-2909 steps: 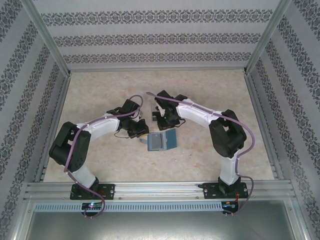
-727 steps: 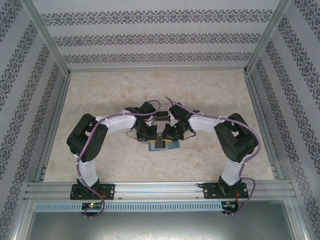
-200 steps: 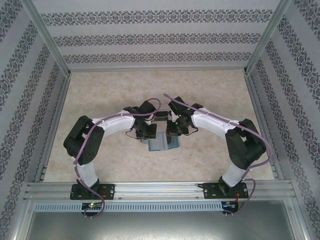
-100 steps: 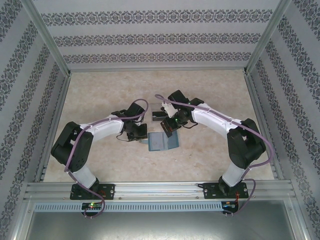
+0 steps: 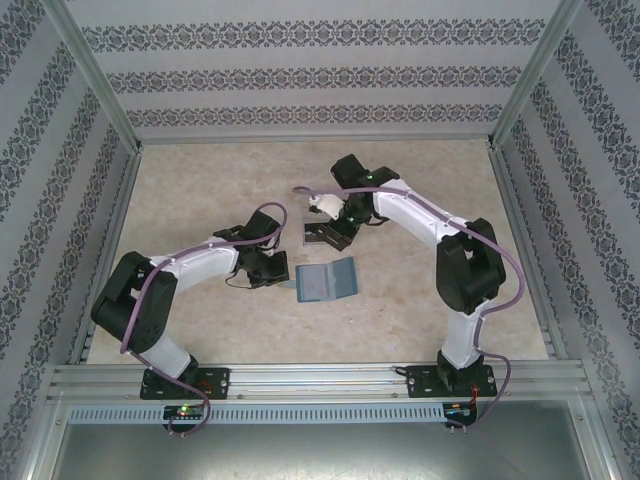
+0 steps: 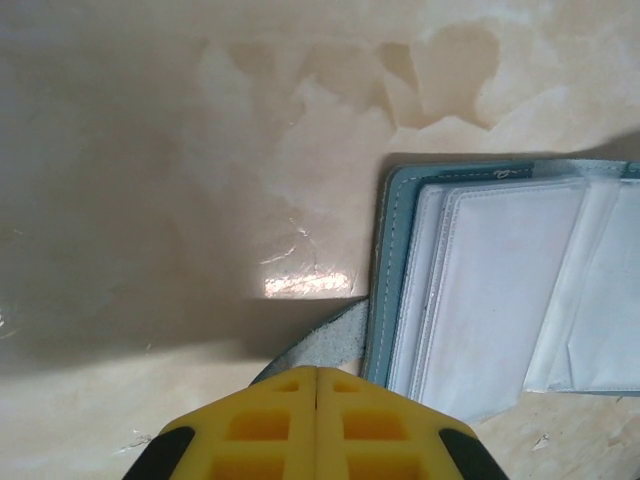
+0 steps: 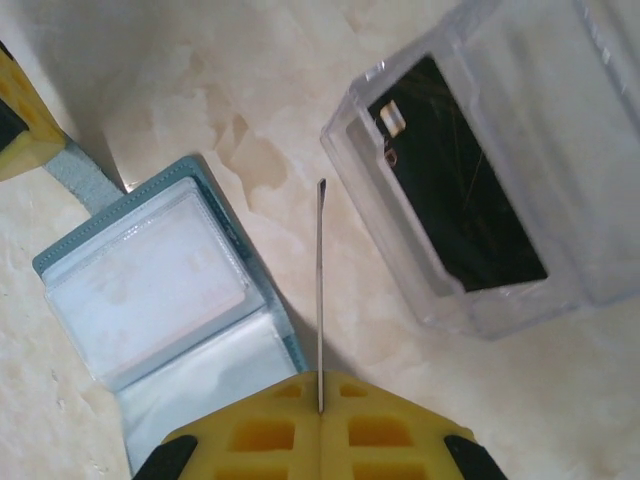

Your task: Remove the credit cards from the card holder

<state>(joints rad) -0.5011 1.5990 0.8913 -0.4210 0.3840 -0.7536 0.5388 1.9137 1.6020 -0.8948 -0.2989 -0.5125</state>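
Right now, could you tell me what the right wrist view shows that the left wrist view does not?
Right wrist: the right gripper shut on a card held edge-on, beside a clear box with a dark card inside. Left wrist: the left gripper shut empty over the strap. Both: the open card holder lying flat with its sleeves up.
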